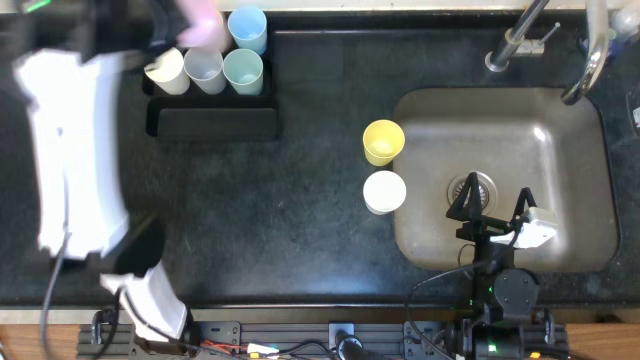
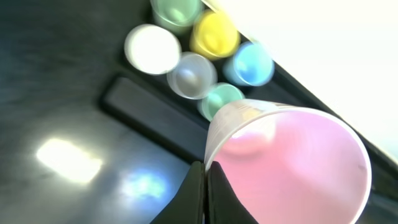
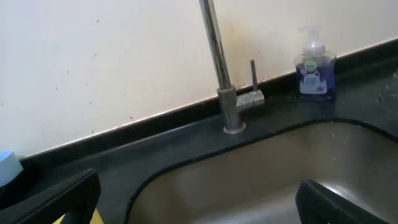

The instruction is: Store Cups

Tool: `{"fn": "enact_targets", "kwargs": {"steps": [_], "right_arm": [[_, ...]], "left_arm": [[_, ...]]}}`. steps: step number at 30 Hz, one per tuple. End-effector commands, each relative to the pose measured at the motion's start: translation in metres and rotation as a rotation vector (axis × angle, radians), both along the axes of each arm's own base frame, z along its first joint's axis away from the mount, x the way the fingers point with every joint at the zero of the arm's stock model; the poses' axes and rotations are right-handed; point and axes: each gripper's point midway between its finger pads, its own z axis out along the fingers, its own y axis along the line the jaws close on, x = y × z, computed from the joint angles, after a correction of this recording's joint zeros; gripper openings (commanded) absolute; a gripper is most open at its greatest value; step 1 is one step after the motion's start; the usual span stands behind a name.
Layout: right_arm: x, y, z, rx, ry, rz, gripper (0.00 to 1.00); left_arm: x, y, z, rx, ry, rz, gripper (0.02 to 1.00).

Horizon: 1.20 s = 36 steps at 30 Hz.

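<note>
- Grip is on the rim: the left gripper's (image 2: 205, 173) fingers pinch the pink cup's (image 2: 292, 168) wall, holding it above the black tray (image 1: 215, 122) at the table's back left.
- I'd bring it down level into a free spot in the tray's empty front row, so it doesn't clip its neighbours.
- Let go only once the base rests.
- The right gripper (image 1: 492, 205) hangs over the sink (image 1: 560, 110) with its fingers spread; the yellow cup (image 1: 383, 141) and white cup (image 1: 384, 191) stand on the table.
</note>
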Motion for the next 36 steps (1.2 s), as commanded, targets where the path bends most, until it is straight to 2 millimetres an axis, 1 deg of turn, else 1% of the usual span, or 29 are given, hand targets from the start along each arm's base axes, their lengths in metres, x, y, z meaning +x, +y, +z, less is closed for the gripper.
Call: {"fn": "enact_targets", "kwargs": {"steps": [1,4,6,8,11,13,19,22,26,31,36], "right_arm": [[0.0,-0.002,-0.003,0.007,-0.002,-0.008,0.998],[0.0,-0.002,-0.004,0.007,-0.001,-0.008,0.996],[0.0,-0.002,-0.003,0.007,-0.002,-0.007,0.998],[0.0,-0.002,-0.003,0.007,-0.002,-0.008,0.996],[0.0,-0.002,-0.003,0.008,-0.002,-0.008,0.996],[0.0,-0.002,-0.003,0.007,-0.002,-0.007,0.998],[0.0,-0.002,-0.003,0.008,-0.002,-0.008,0.998],[0.0,-0.002,-0.003,0.007,-0.002,-0.007,0.998],[0.0,-0.002,-0.003,0.008,-0.002,-0.007,0.998],[0.0,-0.002,-0.003,0.007,-0.002,-0.008,0.996],[0.0,-0.002,-0.003,0.008,-0.002,-0.008,0.996]], "left_arm": [[-0.021,0.042,-0.046,0.075,0.181,0.164,0.036],[-0.042,0.069,-0.089,0.051,0.321,0.269,0.036],[-0.041,0.079,-0.117,0.019,0.354,0.298,0.036],[-0.038,0.084,-0.141,-0.034,0.372,0.315,0.036],[-0.032,0.09,-0.164,-0.089,0.371,0.333,0.036],[-0.024,0.095,-0.171,-0.094,0.343,0.343,0.034],[-0.015,0.106,-0.173,-0.098,0.31,0.365,0.036],[-0.01,0.107,-0.18,-0.1,0.317,0.368,0.036],[-0.009,0.107,-0.19,-0.099,0.342,0.37,0.036],[-0.002,0.11,-0.196,-0.093,0.334,0.373,0.036],[-0.001,0.11,-0.203,-0.092,0.352,0.374,0.036]]}}
